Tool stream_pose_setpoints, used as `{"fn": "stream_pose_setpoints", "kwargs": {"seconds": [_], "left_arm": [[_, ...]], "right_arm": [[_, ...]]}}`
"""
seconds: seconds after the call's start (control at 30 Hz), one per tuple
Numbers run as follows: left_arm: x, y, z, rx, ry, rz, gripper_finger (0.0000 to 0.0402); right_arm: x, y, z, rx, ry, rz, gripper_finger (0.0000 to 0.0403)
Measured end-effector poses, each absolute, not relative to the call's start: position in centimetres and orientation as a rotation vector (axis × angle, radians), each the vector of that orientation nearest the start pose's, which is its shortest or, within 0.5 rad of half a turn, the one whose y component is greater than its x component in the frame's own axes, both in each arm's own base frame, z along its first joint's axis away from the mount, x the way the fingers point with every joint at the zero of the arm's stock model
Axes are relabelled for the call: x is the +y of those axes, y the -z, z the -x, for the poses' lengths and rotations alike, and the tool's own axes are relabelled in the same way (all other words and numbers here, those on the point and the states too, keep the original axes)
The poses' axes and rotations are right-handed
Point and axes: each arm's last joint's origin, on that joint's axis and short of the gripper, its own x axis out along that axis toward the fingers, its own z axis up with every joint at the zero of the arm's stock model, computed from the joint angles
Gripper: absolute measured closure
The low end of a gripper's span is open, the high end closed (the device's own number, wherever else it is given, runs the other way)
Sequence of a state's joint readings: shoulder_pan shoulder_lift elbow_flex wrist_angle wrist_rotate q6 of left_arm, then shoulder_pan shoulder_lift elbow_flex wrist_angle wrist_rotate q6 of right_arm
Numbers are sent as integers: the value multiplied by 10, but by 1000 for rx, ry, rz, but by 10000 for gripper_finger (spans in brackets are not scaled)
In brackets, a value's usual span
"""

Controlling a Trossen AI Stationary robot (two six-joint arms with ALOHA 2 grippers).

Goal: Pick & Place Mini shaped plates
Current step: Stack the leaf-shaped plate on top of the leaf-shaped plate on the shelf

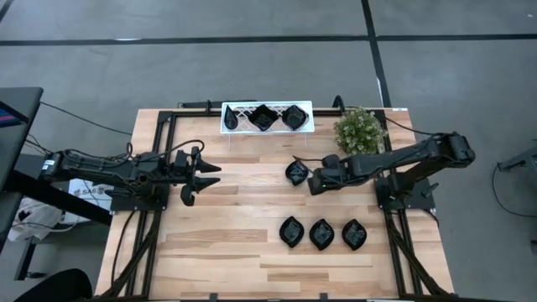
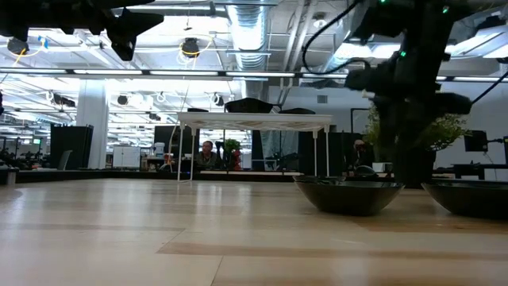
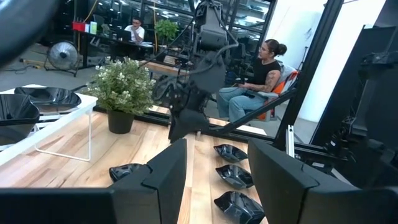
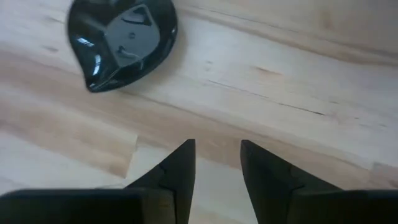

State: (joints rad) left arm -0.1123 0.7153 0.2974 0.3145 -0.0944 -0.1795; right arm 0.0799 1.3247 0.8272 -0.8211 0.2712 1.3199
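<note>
High view: I see three small glossy black leaf-shaped plates (image 1: 278, 117) on the white lattice tray (image 1: 236, 117) at the far edge, one plate (image 1: 297, 173) mid-table, and three (image 1: 321, 234) in a near row. The right gripper (image 1: 313, 179) sits just beside the mid-table plate, empty; the left gripper (image 1: 201, 175) waits at left, fingers parted.

Right wrist view: fingers (image 4: 180, 165) narrowly apart, nothing between. I judge the plate (image 4: 122, 39) light, rigid, slick and chippable; best pinched at its raised rim.

No legible writing anywhere.

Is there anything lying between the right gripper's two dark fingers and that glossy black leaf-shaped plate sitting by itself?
Nothing: the right wrist view shows only bare wooden table between the open right gripper and the lone black plate.
</note>
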Motion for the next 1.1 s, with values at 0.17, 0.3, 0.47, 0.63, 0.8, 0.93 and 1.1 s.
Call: {"fn": "stream_pose_setpoints", "kwargs": {"seconds": [0.17, 0.3, 0.47, 0.63, 0.8, 0.93, 1.1], "left_arm": [[-16, -222, -164, 103, 8, 169, 229], [-16, -222, -164, 103, 7, 173, 229], [-16, -222, -164, 103, 7, 176, 229], [-16, -222, -164, 103, 7, 180, 229], [-16, -222, -164, 102, 7, 181, 229], [-16, -223, -164, 98, 7, 181, 229], [-16, -223, -164, 97, 8, 181, 229]], "right_arm": [[6, -222, -207, 928, 921, -850, 280], [3, -235, -195, 887, 896, -833, 280], [2, -238, -179, 854, 861, -834, 279], [4, -218, -157, 765, 848, -944, 278], [9, -208, -165, 515, 640, -1053, 278], [8, -200, -177, 377, 620, -1075, 278], [3, -187, -194, 375, 679, -1119, 278]]}}
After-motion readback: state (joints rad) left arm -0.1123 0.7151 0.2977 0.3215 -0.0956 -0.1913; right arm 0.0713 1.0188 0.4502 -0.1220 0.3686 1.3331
